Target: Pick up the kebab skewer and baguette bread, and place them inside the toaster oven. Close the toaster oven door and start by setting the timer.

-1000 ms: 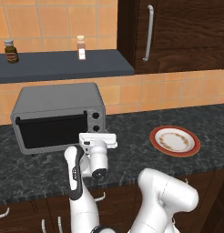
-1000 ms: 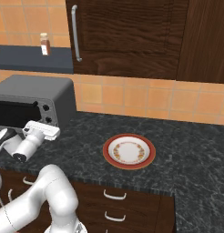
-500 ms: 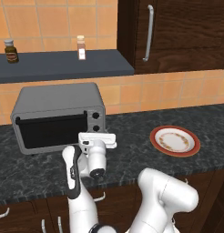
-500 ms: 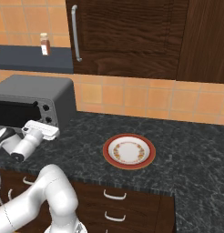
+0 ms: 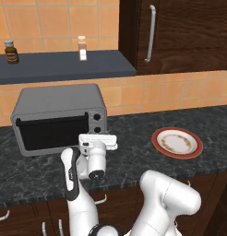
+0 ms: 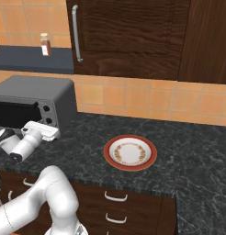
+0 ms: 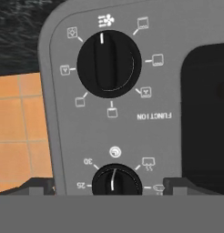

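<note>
Toaster oven [image 7: 132, 113] knob [image 7: 116, 181] between spread fingers [image 7: 38, 185], door [image 5: 50, 133] shut

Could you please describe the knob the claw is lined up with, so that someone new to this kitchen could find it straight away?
Start at the grey toaster oven on the dark counter, below the shelf. On its front, right of the shut glass door, black knobs sit in a column. In the hand view, the wanted knob sits between the open claw's fingertips, ringed by numbers such as 30, unlike the larger FUNCTION knob.
</note>
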